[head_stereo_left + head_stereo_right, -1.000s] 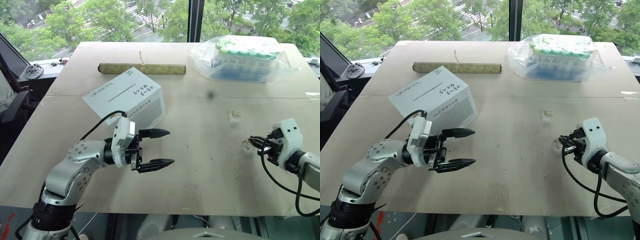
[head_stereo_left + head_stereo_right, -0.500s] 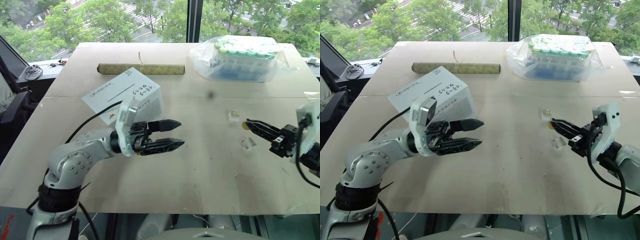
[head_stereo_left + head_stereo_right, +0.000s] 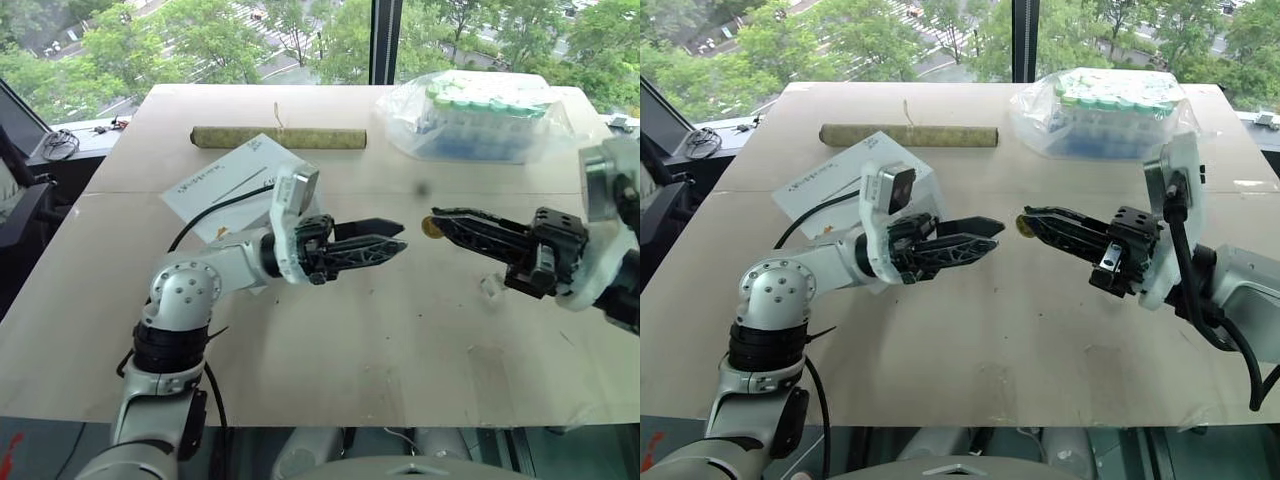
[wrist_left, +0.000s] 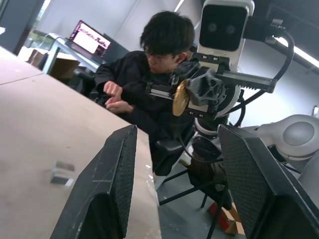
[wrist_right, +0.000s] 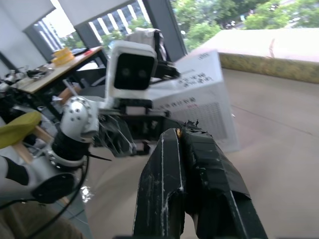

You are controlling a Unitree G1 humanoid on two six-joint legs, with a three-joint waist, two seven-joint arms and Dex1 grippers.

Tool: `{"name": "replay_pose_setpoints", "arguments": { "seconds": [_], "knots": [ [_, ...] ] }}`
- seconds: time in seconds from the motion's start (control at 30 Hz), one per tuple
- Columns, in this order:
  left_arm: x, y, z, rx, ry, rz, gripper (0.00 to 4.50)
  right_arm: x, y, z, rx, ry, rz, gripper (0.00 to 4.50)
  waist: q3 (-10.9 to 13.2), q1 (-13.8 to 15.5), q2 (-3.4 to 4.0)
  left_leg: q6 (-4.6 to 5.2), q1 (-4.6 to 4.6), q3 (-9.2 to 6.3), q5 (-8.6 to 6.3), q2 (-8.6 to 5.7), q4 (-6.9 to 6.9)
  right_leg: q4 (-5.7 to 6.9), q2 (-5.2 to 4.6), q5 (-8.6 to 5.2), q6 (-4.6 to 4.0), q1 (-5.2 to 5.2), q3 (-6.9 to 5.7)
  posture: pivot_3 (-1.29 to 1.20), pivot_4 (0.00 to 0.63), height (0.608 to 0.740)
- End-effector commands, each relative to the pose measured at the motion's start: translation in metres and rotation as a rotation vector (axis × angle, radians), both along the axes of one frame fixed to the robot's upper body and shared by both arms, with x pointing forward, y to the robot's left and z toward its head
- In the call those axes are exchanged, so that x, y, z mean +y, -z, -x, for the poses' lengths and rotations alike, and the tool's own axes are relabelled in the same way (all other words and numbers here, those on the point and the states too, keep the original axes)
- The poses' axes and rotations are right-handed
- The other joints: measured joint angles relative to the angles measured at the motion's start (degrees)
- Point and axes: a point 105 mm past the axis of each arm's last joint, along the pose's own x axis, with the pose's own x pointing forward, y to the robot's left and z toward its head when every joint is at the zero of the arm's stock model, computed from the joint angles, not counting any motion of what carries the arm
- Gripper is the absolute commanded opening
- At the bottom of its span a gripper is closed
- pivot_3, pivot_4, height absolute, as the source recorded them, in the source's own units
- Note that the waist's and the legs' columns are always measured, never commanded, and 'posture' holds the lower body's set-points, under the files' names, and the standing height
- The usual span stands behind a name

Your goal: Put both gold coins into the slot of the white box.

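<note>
Above the middle of the table (image 3: 330, 370), the two grippers faced each other tip to tip. The right gripper (image 3: 436, 219) was clenched on a gold coin (image 3: 431, 227), pinching it edge-on at its very tips, and the coin hung in the air well clear of the tabletop. In the left wrist view that coin (image 4: 180, 98) showed as a bright disc standing upright between the right gripper's fingers.

The left gripper (image 3: 397, 237) sat at nine o'clock of the coin, just short of it and not touching. Its jaws stood part-way apart with nothing between them, and the left wrist view showed a clear gap between its two fingers (image 4: 109, 184).

The white box (image 3: 235, 180) rested on the table behind the left arm, at about ten o'clock of the coin, tilted with its slotted face up; the slot (image 3: 239, 183) was a thin dark line across that face.

At one o'clock of the coin lay a clear bag of green-capped tubes (image 3: 480, 115). At eleven o'clock, beyond the box, lay a long brown roll (image 3: 280, 137). A small clear plastic piece (image 3: 491, 288) lay on the table under the right gripper.

A person in dark clothing (image 4: 149, 84) sat behind the robot in the left wrist view.
</note>
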Motion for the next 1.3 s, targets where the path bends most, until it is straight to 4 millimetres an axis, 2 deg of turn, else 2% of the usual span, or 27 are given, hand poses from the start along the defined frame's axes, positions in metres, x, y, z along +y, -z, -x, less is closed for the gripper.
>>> {"name": "replay_pose_setpoints", "arguments": {
  "seconds": [0.03,0.47,0.57,0.7,1.23,1.27,1.3],
  "knots": [
    [-0.0021,-0.0076,0.0007,-0.010,0.021,0.028,2.61,0.0068,-0.0092,0.0071,-0.023,-0.044,-0.022,0.00,0.00,0.01,-0.01,0.00,-0.01,0.00,0.00,-0.01,0.04,0.00,0.00,0.00,0.00,0.00,-0.01,0.00,0.150,0.740],
    [-0.0014,-0.0124,0.0033,-0.014,0.039,0.057,2.61,0.0109,-0.0067,0.0096,-0.016,-0.065,-0.025,0.00,0.02,0.00,-0.03,0.00,-0.01,0.00,0.00,-0.01,0.06,0.04,0.00,0.01,0.01,0.00,0.00,0.00,0.150,0.740],
    [-0.0003,-0.0147,0.0043,-0.012,0.047,0.073,1.80,0.0110,-0.0054,0.0093,-0.012,-0.065,-0.024,0.00,0.02,0.00,-0.03,0.00,-0.01,0.00,0.00,-0.01,0.05,0.03,0.01,0.01,0.01,-0.01,0.00,0.00,0.150,0.740],
    [0.0006,-0.0160,0.0066,-0.004,0.070,0.087,0.02,0.0133,-0.0014,0.0117,0.000,-0.080,-0.014,0.00,0.02,0.01,-0.03,0.00,-0.01,-0.01,0.00,-0.02,0.06,0.04,0.01,0.01,0.01,-0.01,0.00,0.00,0.150,0.740],
    [0.0038,-0.0149,0.0083,0.009,0.069,0.097,0.02,0.0153,-0.0061,0.0080,-0.013,-0.080,-0.046,0.00,0.02,0.00,-0.03,0.00,0.00,-0.01,0.00,-0.02,0.05,0.03,0.01,0.01,0.01,-0.01,0.01,0.00,0.150,0.740],
    [0.0048,-0.0149,0.0075,0.009,0.060,0.098,0.00,0.0149,-0.0075,0.0083,-0.016,-0.085,-0.053,0.60,0.02,0.01,-0.03,0.00,-0.01,-0.01,0.00,-0.02,0.05,0.03,0.01,0.01,0.01,-0.01,0.01,0.00,0.150,0.740],
    [0.0060,-0.0150,0.0068,0.010,0.052,0.099,0.00,0.0154,-0.0087,0.0110,-0.017,-0.106,-0.060,0.86,0.02,0.01,-0.04,0.00,-0.01,-0.01,0.00,-0.02,0.05,0.03,0.01,0.01,0.01,-0.01,0.01,0.00,0.150,0.740]
  ]
}}
